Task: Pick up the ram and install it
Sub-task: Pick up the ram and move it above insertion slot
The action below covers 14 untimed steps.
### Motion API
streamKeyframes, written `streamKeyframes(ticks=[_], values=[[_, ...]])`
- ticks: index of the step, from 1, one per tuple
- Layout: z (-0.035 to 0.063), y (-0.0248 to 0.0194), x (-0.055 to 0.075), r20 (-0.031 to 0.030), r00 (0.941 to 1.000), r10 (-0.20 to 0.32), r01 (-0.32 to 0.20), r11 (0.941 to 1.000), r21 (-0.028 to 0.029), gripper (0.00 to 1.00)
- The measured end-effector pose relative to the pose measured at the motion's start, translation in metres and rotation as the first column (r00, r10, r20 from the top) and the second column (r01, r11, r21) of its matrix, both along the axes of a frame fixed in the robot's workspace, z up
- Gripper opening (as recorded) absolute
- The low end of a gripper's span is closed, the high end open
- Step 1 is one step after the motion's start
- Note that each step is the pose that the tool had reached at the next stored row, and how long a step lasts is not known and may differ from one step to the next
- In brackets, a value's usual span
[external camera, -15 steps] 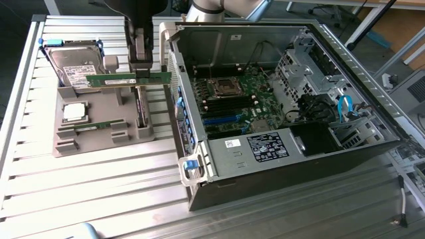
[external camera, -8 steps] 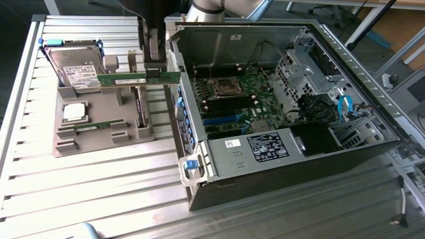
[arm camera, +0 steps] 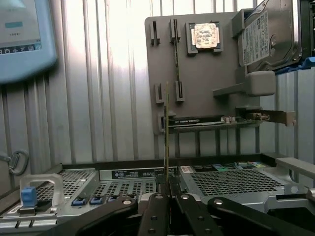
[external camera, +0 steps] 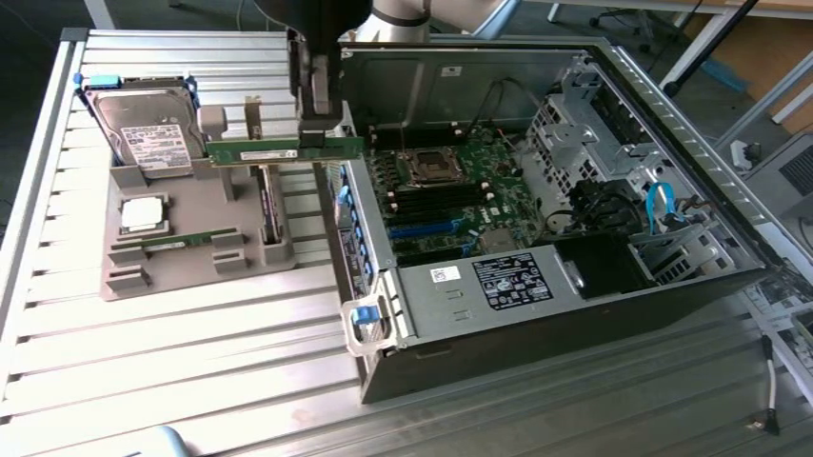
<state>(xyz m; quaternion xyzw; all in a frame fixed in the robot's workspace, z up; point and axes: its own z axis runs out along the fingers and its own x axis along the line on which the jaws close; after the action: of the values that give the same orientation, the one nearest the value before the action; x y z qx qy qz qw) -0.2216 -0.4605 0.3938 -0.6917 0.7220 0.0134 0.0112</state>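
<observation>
The gripper (external camera: 318,141) is clamping the ram (external camera: 254,152) on edge, holding it above the tray (external camera: 190,274), just beside the case (external camera: 508,314). Pickup is looking done. Installing is not, since the ram is sitting well short of the slots (external camera: 439,200).

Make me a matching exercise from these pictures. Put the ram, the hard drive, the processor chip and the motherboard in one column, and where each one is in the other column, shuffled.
1. ram
2. hard drive
3. processor chip
4. motherboard

A. inside the open computer case
B. flat in a square pocket of the grey tray
C. clamped in the gripper, in the air
D. standing on edge at the tray's end

Pairs: 1-C, 2-D, 3-B, 4-A.
</observation>
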Motion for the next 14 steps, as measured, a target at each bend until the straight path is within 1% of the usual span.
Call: streamKeyframes(ticks=[5,14], values=[[0.0,-0.0006,0.012,0.0,1.0,0.0,0.0,1.0,0.0,0.12],[0.0,-0.0013,0.029,0.0001,1.0,0.0,0.0,1.0,0.0,0.12]])
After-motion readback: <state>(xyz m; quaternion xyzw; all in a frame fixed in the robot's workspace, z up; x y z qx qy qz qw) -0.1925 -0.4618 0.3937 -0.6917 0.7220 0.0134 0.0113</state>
